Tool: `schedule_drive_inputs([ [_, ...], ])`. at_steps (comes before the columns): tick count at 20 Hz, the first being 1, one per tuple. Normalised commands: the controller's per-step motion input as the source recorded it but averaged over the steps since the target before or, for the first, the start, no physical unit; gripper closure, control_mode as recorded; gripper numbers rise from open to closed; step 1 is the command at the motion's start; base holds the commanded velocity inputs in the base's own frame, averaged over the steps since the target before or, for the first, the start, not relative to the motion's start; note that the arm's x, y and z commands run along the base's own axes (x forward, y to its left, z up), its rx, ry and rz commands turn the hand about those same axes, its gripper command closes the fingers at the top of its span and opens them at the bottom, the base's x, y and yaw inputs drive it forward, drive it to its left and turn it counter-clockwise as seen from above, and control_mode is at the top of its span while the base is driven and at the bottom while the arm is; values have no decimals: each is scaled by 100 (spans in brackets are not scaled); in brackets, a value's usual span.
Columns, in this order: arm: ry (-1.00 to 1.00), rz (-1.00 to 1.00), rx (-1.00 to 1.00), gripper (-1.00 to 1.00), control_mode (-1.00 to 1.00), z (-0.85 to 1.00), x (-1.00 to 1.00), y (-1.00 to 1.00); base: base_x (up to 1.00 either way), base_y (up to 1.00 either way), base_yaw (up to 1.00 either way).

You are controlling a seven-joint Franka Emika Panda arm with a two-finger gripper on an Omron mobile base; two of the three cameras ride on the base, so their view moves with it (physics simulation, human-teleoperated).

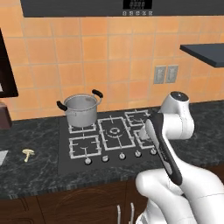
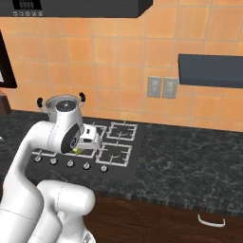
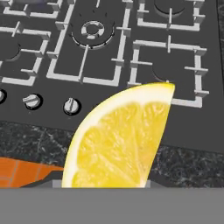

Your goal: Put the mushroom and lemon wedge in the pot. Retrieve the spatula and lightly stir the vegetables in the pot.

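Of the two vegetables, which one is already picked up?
The lemon wedge: it sits in the tool above the stove's front edge. The mushroom lies loose on the dark counter left of the stove, and the pot stands on the back-left burner.

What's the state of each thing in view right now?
lemon wedge: held in the gripper, above the stove's front edge.
gripper: shut on the lemon wedge.
mushroom: lying on the counter left of the stove.
pot: upright on the back left burner, no lid.
stove: no flame visible.
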Motion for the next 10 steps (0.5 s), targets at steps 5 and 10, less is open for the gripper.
schedule_drive_inputs([
  [5,0,0,0,100,100,0,0,0,-12,100,0],
  [10,0,0,0,100,100,0,0,0,11,100,0],
])
